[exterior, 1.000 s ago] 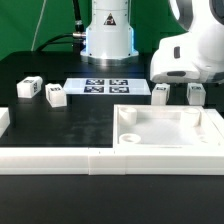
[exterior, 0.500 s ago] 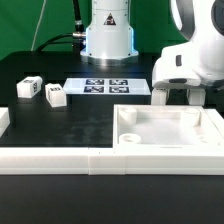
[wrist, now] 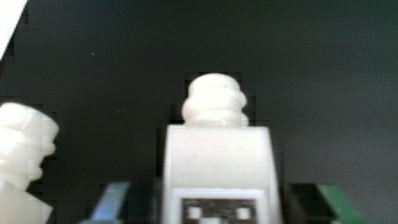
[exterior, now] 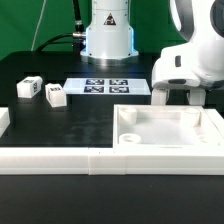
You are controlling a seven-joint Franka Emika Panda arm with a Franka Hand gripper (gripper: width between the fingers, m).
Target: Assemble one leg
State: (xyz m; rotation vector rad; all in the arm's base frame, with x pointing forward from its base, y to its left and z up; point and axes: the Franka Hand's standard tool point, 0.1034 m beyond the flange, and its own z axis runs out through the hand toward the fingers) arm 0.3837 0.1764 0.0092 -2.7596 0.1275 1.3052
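Note:
In the wrist view a leg [wrist: 221,165], a white block with a rounded peg end and a black-and-white tag, stands between my gripper's [wrist: 226,203] two fingers. A dark gap shows on each side, so the jaws are open around it and not touching. A second leg [wrist: 22,150] lies beside it. In the exterior view my gripper [exterior: 178,94] is low over the table just behind the tray, with two legs [exterior: 160,97] [exterior: 197,96] partly hidden under the hand. Two more legs [exterior: 28,88] [exterior: 55,96] lie at the exterior view's left.
The large white tray-like panel [exterior: 200,140] with round corner holes lies in front of the gripper. The marker board [exterior: 108,86] lies mid-table before the robot base. A long white rail [exterior: 60,160] runs along the front, with a white block [exterior: 3,122] at the left edge.
Since one second ago my gripper has come down over the two legs behind the tray. In the last half second nothing has visibly moved.

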